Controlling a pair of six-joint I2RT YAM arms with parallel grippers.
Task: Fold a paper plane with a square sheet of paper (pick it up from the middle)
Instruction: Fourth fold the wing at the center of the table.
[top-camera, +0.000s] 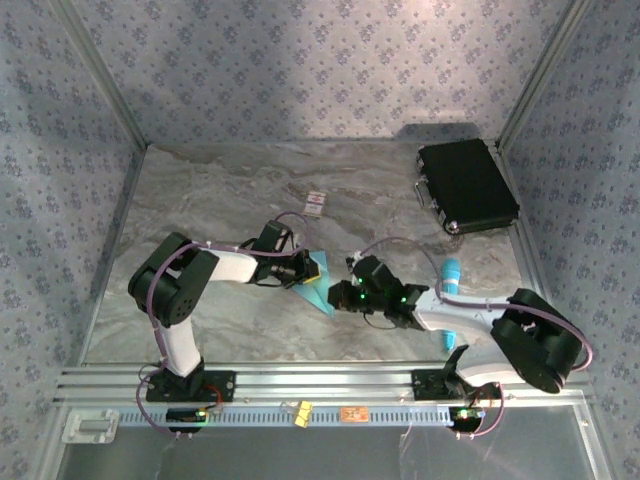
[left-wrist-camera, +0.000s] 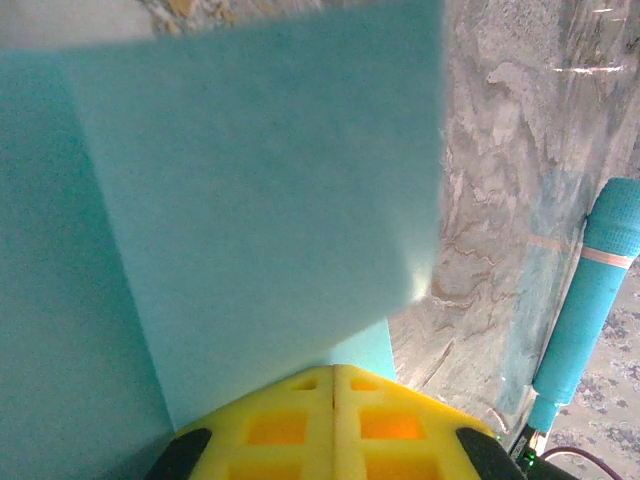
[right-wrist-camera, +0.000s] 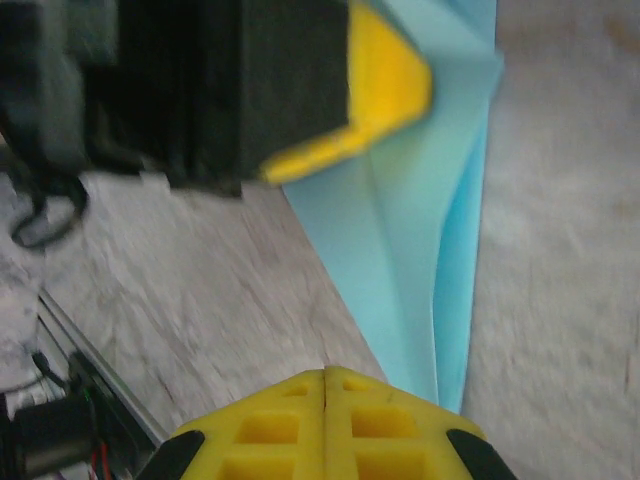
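Marble table (top-camera: 220, 190): L gripper (top-camera: 306, 268) hides part of paper (top-camera: 321, 298).

The paper (left-wrist-camera: 250, 200) is cropped at left; the card (top-camera: 316, 203) is too small to read.

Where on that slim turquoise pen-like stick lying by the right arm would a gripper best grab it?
Probably the thicker far end of the slim turquoise stick, coming straight down from above with the fingers on either side of its narrow width. It seems to lie flat on the marble-patterned table, and the right arm crosses over its middle, so that end looks freest.
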